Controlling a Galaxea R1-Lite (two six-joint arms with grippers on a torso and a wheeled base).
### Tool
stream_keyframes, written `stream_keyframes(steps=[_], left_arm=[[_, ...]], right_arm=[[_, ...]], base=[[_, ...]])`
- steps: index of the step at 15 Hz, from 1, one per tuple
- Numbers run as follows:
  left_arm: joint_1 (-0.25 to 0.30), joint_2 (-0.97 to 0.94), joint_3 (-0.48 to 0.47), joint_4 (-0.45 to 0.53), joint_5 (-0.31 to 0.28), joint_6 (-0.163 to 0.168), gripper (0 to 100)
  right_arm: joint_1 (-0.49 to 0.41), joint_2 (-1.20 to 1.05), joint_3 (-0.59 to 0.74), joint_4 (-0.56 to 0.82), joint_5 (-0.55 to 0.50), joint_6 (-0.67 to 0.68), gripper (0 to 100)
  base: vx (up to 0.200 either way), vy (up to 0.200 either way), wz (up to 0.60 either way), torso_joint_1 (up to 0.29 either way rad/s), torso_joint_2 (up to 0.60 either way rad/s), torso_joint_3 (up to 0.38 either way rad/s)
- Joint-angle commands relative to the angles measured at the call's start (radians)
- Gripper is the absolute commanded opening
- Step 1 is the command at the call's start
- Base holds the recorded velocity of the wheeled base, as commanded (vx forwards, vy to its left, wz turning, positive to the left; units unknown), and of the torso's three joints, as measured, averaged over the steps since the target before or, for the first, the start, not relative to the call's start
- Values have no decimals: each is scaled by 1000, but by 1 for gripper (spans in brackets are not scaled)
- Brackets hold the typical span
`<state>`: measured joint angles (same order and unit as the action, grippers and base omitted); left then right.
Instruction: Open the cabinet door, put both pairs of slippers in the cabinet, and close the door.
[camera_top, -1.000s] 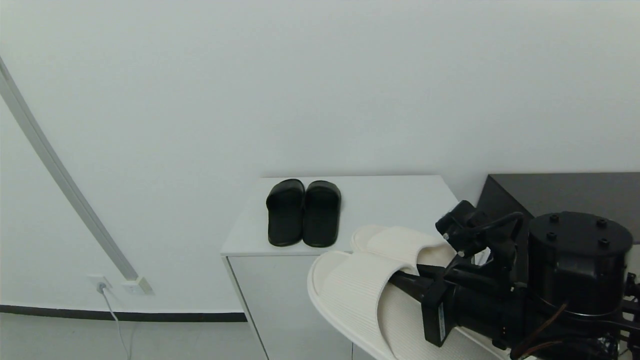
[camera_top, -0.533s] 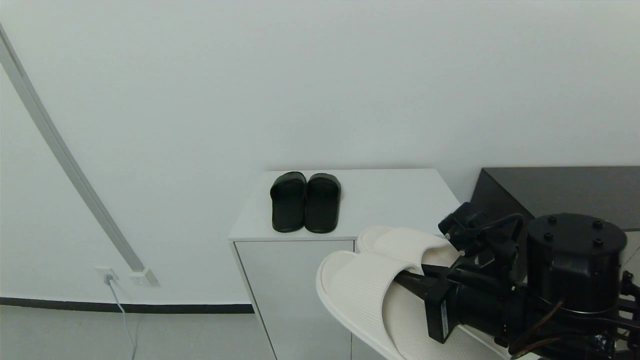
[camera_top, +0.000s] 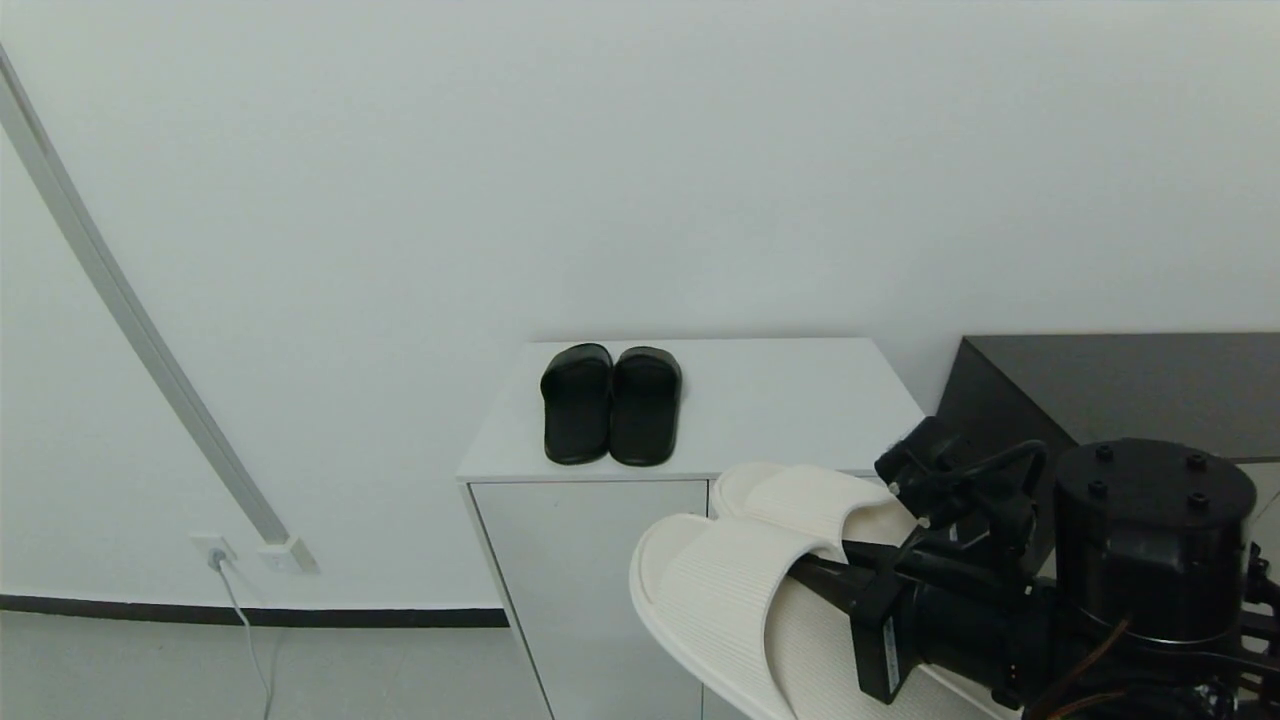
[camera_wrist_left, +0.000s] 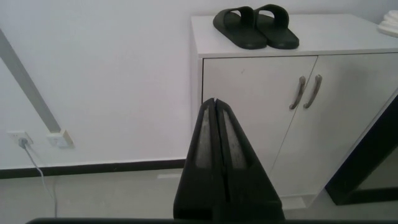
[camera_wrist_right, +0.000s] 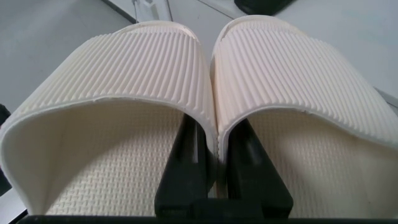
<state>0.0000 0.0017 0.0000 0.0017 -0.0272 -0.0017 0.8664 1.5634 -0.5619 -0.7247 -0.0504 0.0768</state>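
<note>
A pair of black slippers (camera_top: 610, 405) (camera_wrist_left: 256, 26) lies side by side on top of the white cabinet (camera_top: 780, 400), near its left front corner. Both cabinet doors (camera_wrist_left: 255, 118) are closed, with their two handles (camera_wrist_left: 307, 92) meeting in the middle. My right gripper (camera_top: 805, 568) (camera_wrist_right: 215, 149) holds the pair of white ribbed slippers (camera_top: 730, 590) (camera_wrist_right: 261, 68) in the air in front of the cabinet's right half, its fingers pinched on the two touching inner straps. My left gripper (camera_wrist_left: 214, 107) hangs shut and empty, low in front of the cabinet's left side.
A dark cabinet (camera_top: 1120, 385) stands against the white one on its right. On the wall to the left are a slanted grey conduit (camera_top: 120, 300) and a socket (camera_top: 210, 550) with a cable running down to the grey floor (camera_wrist_left: 93, 193).
The head camera shifted early on, moving the whole picture. Since then the right arm has sunk slightly with the white slippers. The black slippers and the doors have stayed put.
</note>
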Motion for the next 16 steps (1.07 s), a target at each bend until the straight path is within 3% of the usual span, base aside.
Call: stream_keyframes(steps=[1,9,10,16], left_arm=[[-2,0,0,0,0,-1,0],[-2,1,0,0,-2,0,0],[0,1,0,0,-2,0,100],[0,1,0,0,-2,0,100]], right_arm=[[0,4,2,-1,0,0,0],[0,3,8,-2,1,0,0],[0,3,8,-2,1,0,0],[0,6,16,-2,1,1,0]], base=[[0,0,0,0,0,0],[0,0,0,-107,234,129],[0,0,0,-168,378,198],[0,0,0,-213,494,280]])
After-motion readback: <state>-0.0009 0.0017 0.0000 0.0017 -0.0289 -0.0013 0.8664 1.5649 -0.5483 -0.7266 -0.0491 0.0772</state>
